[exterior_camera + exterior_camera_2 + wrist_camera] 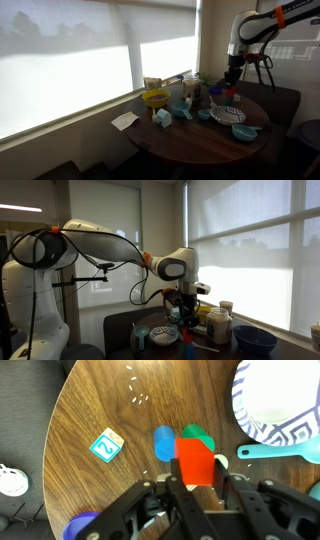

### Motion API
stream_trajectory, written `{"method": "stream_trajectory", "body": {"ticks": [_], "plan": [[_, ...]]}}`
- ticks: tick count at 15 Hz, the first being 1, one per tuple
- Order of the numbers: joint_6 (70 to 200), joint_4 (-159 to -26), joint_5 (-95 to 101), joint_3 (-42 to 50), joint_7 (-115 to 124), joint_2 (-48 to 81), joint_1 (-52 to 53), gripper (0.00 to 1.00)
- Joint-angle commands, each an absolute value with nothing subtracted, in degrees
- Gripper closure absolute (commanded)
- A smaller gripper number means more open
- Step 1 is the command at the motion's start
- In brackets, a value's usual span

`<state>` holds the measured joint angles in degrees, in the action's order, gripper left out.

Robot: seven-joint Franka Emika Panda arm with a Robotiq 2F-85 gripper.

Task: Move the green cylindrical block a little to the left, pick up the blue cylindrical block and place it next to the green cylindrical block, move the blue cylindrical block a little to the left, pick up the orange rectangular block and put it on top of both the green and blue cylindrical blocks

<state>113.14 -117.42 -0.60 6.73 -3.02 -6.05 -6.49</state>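
Observation:
In the wrist view my gripper [197, 480] is shut on the orange rectangular block [194, 460] and holds it above the round wooden table [90, 410]. Right behind the block the blue cylindrical block [163, 444] and the green cylindrical block [199, 433] stand side by side, almost touching, seen from above. The orange block covers part of both. In both exterior views the gripper [233, 77] [183, 308] hangs over the table; the orange block can be made out there.
A white patterned plate [275, 400] and a teal spoon [275, 452] lie at the right. A small teal-and-white toy cube [106, 446] lies at the left. A yellow bowl [155, 98], teal items and jars [218, 325] stand on the table [190, 140]. A blue bowl [255, 340] is near.

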Motion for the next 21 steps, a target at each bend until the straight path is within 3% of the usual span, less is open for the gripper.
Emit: {"method": "stream_trajectory", "body": {"ticks": [1,3,4,5,7,12,21], "plan": [[113.08,-116.07,0.42,6.42,-2.56,-5.24,-6.26,0.88],[113.13,-116.15,0.48,6.42,-2.51,-5.18,-6.27,0.84],[113.12,-116.18,0.61,6.41,-2.44,-5.17,-6.28,0.67],[113.13,-116.20,0.78,6.40,-2.42,-5.18,-6.28,0.42],[113.12,-116.16,0.93,6.39,-2.38,-5.22,-6.28,0.36],[112.86,-115.96,1.00,6.38,-2.26,-5.82,-6.27,0.01],[111.61,-115.17,1.08,7.04,-3.29,-12.46,-6.81,0.00]]}}
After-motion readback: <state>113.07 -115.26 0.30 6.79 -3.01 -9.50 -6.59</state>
